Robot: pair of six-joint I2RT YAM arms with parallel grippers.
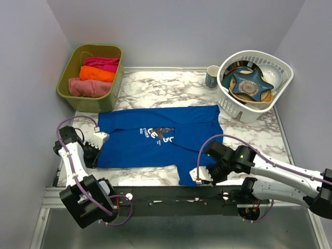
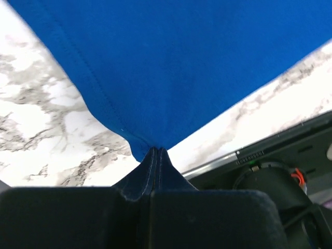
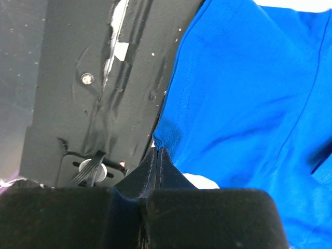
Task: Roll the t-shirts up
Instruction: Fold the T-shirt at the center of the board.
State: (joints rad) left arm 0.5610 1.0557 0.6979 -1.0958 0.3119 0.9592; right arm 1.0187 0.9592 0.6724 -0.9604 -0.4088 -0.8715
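Note:
A royal-blue t-shirt with a small white-and-dark print lies spread on the marble table. My left gripper is shut on the shirt's left edge; in the left wrist view its fingertips pinch a blue corner. My right gripper is shut on the shirt's near right corner at the table's front edge; in the right wrist view its fingertips pinch the hem. Dusty-pink, orange and magenta rolls lie in the green bin.
A white basket with dishes and a blue star-shaped dish stands at the back right. A grey mug stands beside it. A black rail runs along the table's front edge.

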